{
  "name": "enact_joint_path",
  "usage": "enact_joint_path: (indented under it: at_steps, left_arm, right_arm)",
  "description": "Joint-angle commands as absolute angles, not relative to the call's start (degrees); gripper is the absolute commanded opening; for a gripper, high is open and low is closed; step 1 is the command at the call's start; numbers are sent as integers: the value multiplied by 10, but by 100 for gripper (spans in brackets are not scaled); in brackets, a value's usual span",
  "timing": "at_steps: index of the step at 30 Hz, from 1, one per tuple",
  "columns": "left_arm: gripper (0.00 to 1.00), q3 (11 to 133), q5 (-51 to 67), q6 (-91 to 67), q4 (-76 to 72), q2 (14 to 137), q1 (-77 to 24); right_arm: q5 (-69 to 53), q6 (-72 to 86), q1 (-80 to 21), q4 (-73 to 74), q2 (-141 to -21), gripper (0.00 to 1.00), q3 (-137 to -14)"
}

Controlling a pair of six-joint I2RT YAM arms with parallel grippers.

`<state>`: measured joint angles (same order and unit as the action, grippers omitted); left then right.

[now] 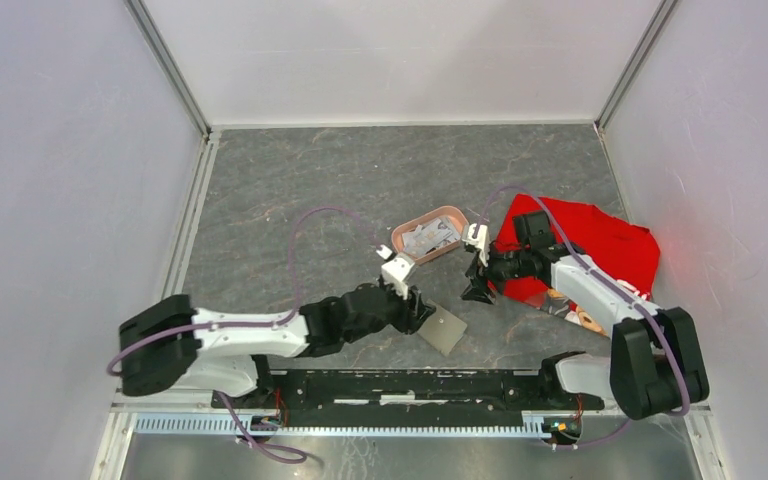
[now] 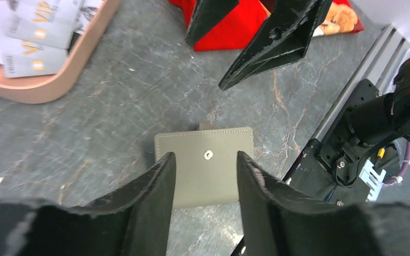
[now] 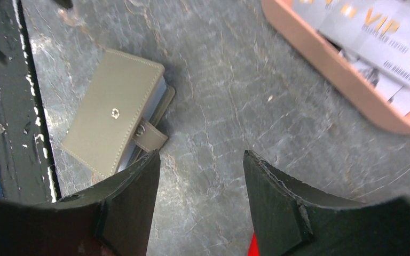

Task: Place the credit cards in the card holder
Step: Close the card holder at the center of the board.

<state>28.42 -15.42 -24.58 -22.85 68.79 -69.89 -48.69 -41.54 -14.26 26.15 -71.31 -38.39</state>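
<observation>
- Olive-grey card holder (image 3: 112, 120) lay shut and flat on the table, stud up, well on the near side of the pink tray (image 2: 42, 95), close to the black base rail (image 1: 410, 385).
- Credit cards (image 2: 32, 32) all sat piled inside the tray; I saw none in the holder.
- Left gripper (image 2: 205, 160) hung over the holder, on the near side of the tray, jaws apart and clamped on nothing.
- Right gripper (image 3: 201, 157) was over bare table between the tray and the holder, jaws apart, empty.
- Red cloth (image 1: 600, 240) lay to the right of the tray, under the right arm.
</observation>
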Motion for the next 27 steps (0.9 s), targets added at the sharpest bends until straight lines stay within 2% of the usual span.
enact_joint_path:
  at_steps: [1, 8, 18, 27]
  left_arm:
    - [47, 356, -100, -308, -265, 782, -700]
    - [38, 383, -92, -351, -232, 892, -701]
    - [24, 419, -66, -375, -115, 940, -700]
    - [19, 412, -71, -384, -103, 933, -700]
  right_arm:
    - [-453, -402, -145, 258, -737, 64, -379]
    - [-451, -408, -144, 264, -744, 64, -381]
    - [-497, -435, -163, 292, -772, 66, -382]
    - [-479, -424, -181, 294, -798, 71, -383]
